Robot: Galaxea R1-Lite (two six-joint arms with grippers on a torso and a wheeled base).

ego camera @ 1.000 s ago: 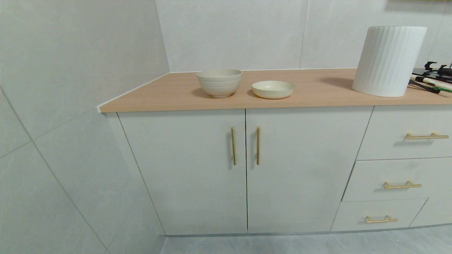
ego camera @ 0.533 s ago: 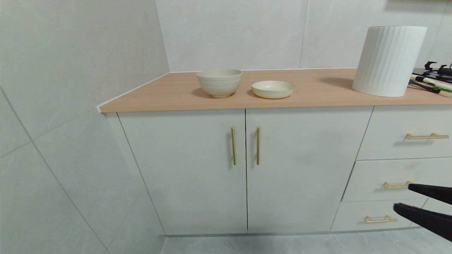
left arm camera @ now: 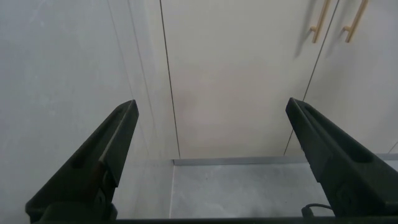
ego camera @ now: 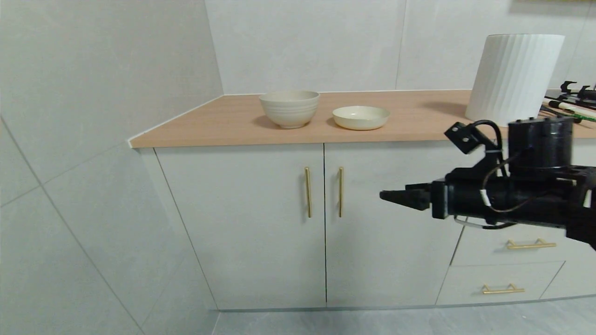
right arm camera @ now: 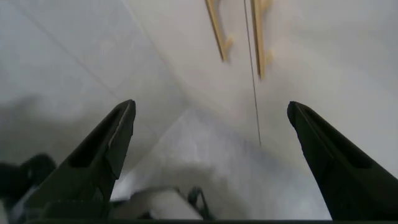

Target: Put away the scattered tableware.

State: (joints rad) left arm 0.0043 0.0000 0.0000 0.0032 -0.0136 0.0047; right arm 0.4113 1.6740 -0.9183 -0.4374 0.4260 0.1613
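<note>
Tableware sits on the countertop (ego camera: 214, 125)
You have the bowl (ego camera: 289, 108) and dish (ego camera: 360, 117) side by side there; right gripper (ego camera: 387, 196), before the cabinet door (ego camera: 396, 265), and left gripper (left arm camera: 211, 146) both spread wide, holding nothing.

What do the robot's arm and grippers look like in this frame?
The right arm is matt black, with a squat cylindrical housing on top, a small boxy camera module on a bracket, and a thin black cable looped beside it. The right gripper and left gripper each have two long, flat black fingers tapering to narrow tips.
</note>
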